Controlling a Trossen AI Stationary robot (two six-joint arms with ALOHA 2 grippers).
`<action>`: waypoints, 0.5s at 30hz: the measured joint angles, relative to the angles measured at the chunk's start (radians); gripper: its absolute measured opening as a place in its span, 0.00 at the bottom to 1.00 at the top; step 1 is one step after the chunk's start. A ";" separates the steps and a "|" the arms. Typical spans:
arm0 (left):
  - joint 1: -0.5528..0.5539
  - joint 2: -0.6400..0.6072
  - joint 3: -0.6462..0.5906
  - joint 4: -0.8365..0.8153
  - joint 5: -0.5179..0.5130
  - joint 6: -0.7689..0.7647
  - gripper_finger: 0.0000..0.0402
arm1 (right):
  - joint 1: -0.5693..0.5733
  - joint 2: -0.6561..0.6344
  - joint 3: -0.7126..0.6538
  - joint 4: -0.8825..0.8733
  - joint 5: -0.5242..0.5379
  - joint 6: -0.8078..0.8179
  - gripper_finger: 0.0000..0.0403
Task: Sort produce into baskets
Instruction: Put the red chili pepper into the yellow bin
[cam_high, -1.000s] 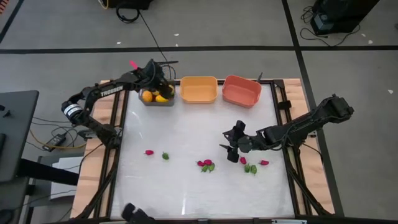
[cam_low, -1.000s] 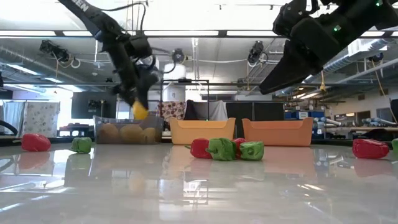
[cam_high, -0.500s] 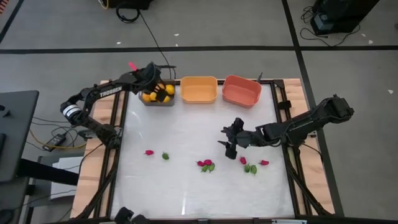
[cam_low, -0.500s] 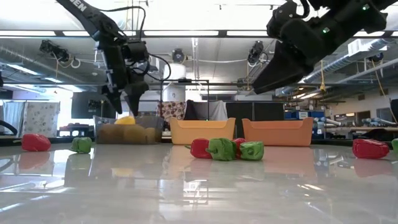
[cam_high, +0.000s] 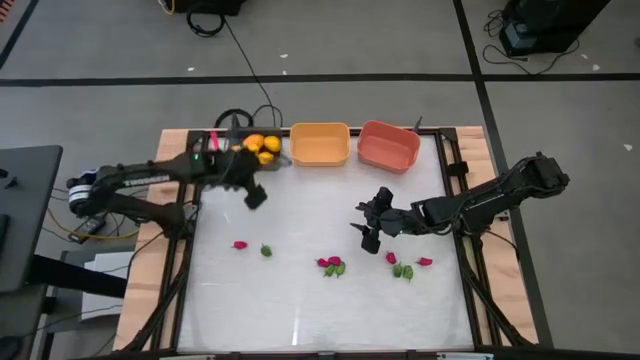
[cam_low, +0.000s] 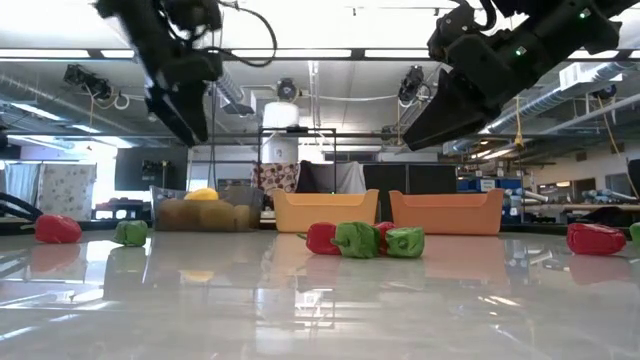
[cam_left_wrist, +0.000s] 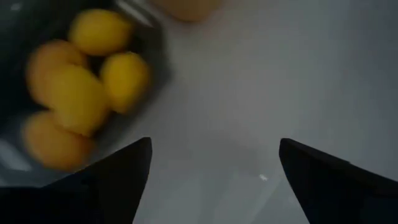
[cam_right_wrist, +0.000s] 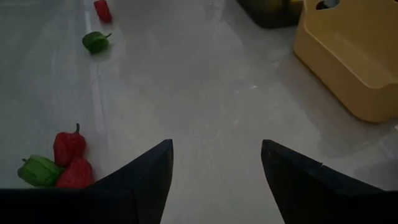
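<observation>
Left gripper (cam_high: 255, 196): upper left of the high view, just below the dark grey bin (cam_high: 232, 152), fingers spread, nothing between them.
Right gripper (cam_high: 368, 232): right of centre, above the table (cam_high: 300, 215), fingers spread, empty.
Yellow fruits (cam_high: 256, 147): piled in the dark grey bin, upper left.
Orange bin (cam_high: 320, 144): top centre.
Salmon bin (cam_high: 388, 146): beside it, to the right.
Red and green peppers (cam_high: 332, 265): scattered across the lower middle.

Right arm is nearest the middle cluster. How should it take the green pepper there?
Grip the green pepper across its blocky body, coming straight down with the right gripper open. A red pepper touches one side, so set the fingers across the free sides.
</observation>
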 joint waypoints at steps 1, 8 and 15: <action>-0.043 -0.012 -0.012 -0.003 0.000 -0.035 0.88 | 0.000 0.000 0.000 0.001 0.001 -0.006 0.63; -0.325 -0.014 -0.073 -0.033 0.003 -0.215 0.87 | -0.001 0.000 0.000 0.024 -0.002 -0.019 0.63; -0.521 0.006 -0.154 -0.071 0.018 -0.396 0.87 | -0.005 0.000 0.000 0.023 -0.003 -0.036 0.63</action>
